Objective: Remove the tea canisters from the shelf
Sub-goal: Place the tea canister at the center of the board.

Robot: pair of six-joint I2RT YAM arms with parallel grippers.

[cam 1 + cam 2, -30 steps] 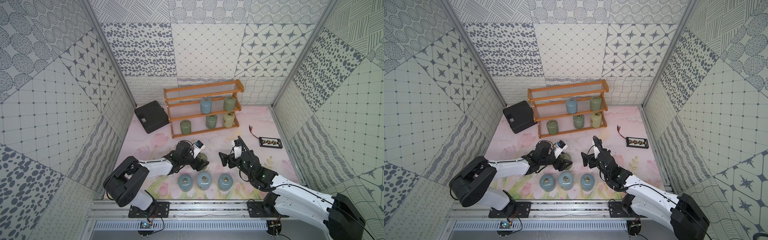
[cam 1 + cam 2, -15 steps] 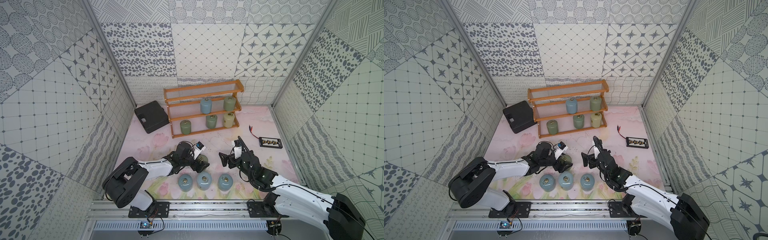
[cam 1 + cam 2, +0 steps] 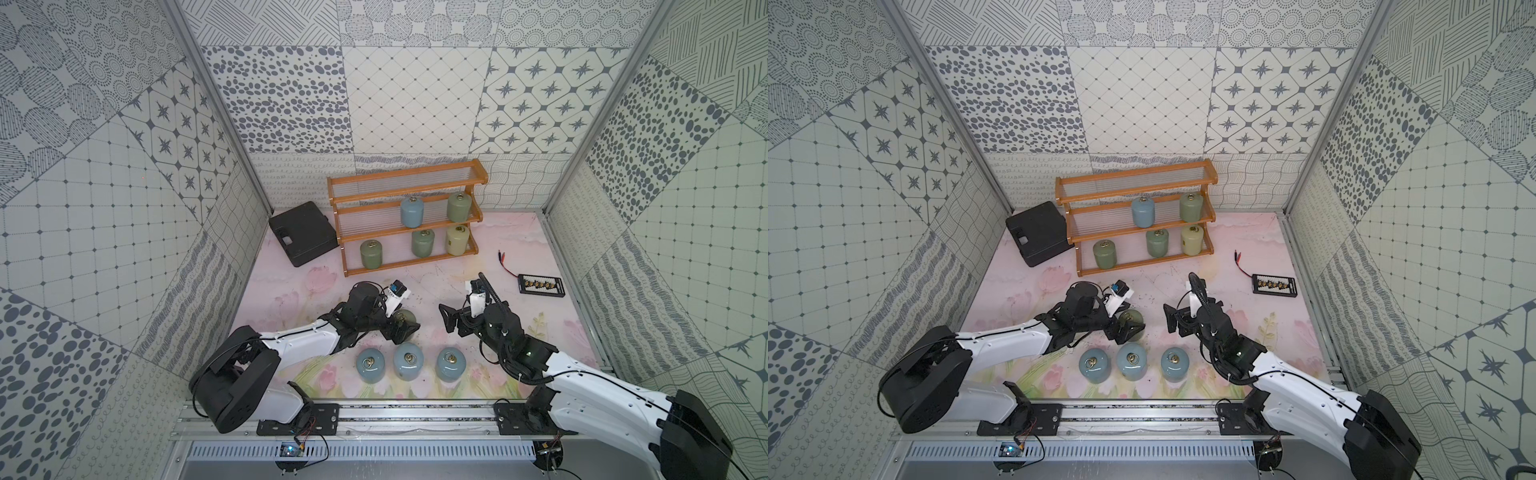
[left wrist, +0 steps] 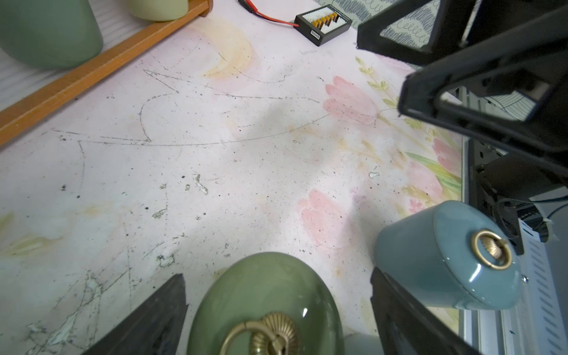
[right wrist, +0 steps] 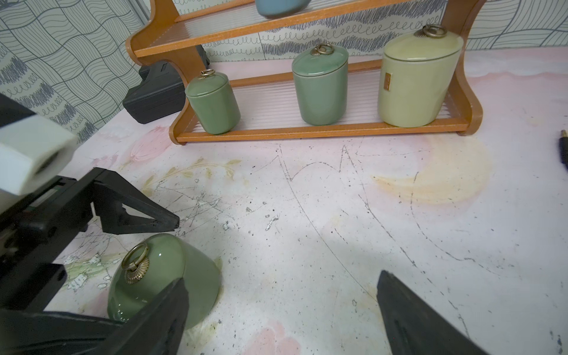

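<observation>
Where the pink floral mat point(image 3: 478, 266) covers the floor of the cell, the left arm point(image 3: 299, 343) and the right arm point(image 3: 582, 374) reach in from the near rail, both low over it. The shelf point(image 3: 405, 174) stands at the far side against the back wall, and a flat black case point(image 3: 303, 237) lies on the mat just beside the shelf end on the left arm's side. The left gripper point(image 4: 278, 295) sits around a sage green canister point(image 3: 403, 318) that stands on the mat, well in front of the shelf. Its jaws are spread wide, one on each side of the jar, and the left wrist view shows a strip of mat between the jar and one finger point(image 4: 396, 307), so nothing is clamped. The right gripper point(image 5: 282, 307) hangs near it, facing the shelf, jaws spread wide with only bare mat between them. Five tea canisters stand upright on the shelf. On the middle tier are a blue shelf canister point(image 3: 411, 211) and a green shelf canister point(image 3: 458, 206). On the bottom tier are a left green canister point(image 3: 370, 254), a middle green canister point(image 3: 422, 243) and a pale yellow canister point(image 3: 457, 240). A row of three light blue canisters point(image 3: 408, 360) stands on the mat by the rail, near one another but apart. A small black charger board point(image 3: 540, 285) with a red and black lead lies toward the right arm's side, well apart from the shelf.
</observation>
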